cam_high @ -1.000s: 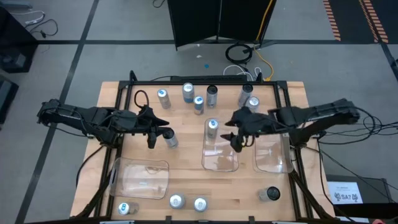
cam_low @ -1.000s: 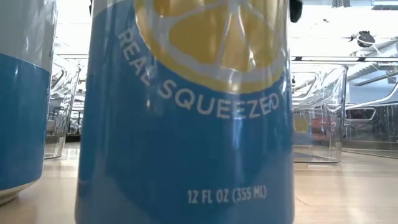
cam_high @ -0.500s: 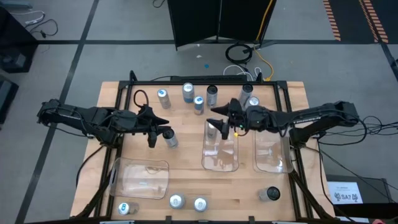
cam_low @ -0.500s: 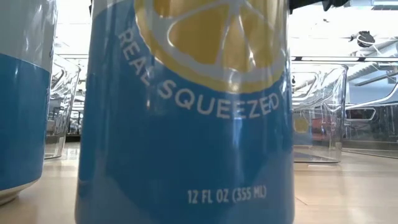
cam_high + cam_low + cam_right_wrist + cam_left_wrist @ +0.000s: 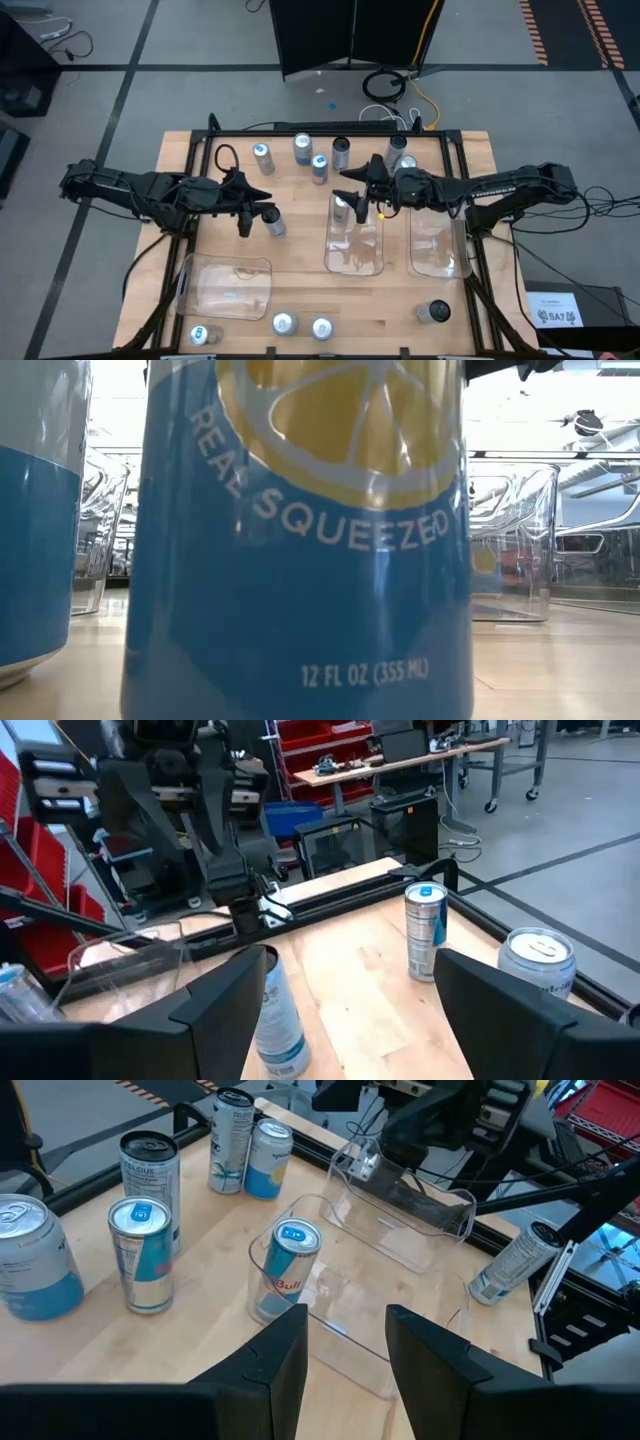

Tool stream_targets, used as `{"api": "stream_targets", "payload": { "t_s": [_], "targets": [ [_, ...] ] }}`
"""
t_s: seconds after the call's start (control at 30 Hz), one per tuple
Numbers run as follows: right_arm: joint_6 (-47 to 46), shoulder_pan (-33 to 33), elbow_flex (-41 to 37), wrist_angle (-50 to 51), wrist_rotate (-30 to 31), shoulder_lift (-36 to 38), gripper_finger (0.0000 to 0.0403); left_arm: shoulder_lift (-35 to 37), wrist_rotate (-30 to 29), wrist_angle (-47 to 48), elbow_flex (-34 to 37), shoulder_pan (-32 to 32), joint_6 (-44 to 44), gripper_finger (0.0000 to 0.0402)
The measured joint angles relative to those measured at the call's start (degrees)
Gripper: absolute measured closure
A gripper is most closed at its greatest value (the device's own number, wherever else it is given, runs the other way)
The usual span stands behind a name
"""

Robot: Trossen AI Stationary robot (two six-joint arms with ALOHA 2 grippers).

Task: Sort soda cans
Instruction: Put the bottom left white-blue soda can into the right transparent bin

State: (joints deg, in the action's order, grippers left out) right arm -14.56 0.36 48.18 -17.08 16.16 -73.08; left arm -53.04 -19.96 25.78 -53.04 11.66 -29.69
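Change: right hand [image 5: 362,196] swung from beside middle tray [image 5: 354,240] to over its far end, fingers apart, empty.
Can [image 5: 342,204]: standing inside that tray.
Left hand [image 5: 257,214]: parked open beside another can [image 5: 274,223].
Meaning: poised over the can in that tray.

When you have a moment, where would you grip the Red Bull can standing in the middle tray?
Probably the upper wall of the Red Bull can, coming from above: it stands upright in the clear tray, whose walls block a low side approach. The right gripper hovers nearest.
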Motion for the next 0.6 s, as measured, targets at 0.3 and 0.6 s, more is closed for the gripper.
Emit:
{"api": "stream_targets", "payload": {
  "t_s": [0.3,0.6],
  "targets": [
    [0.8,0.0,1.1,0.9,-2.8,0.3,0.003,0.0,0.0,0.1,0.0,0.0,0.0,0.0256],
    [-1.0,0.2,1.5,1.4,-2.6,0.3,0.002,0.0,0.0,0.3,0.0,0.0,0.0,0.0256]
  ]
}}
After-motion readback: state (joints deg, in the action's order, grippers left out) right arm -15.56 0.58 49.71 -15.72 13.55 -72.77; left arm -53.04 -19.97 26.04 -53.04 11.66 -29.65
